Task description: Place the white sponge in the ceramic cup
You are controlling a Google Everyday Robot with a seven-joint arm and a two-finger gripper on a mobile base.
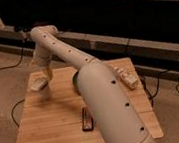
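A dim room with a dark back wall and a long low ledge surrounds a square light wooden table point(60, 123) of butcher-block planks, standing on a brownish floor with black cables point(1, 66) trailing across it.

At the far left of the table, the gripper point(39, 84) hangs above the left rear corner, pointing downward. It is open above the white sponge point(37, 86), a small flat off-white pad.

From the gripper, the large white robot arm point(93, 90) rises to an elbow near the back ledge, then runs down and right across the table centre to the lower edge of the view.

Just left of the arm, near the front edge, lies a small dark rectangular object with a red stripe point(86, 119).

A sliver of a wide green bowl point(76, 84) shows behind the arm.

On the right rear of the table rests a long white bar-shaped object with dark markings point(126, 77).

The ceramic cup is not visible; it cannot be located from this view.
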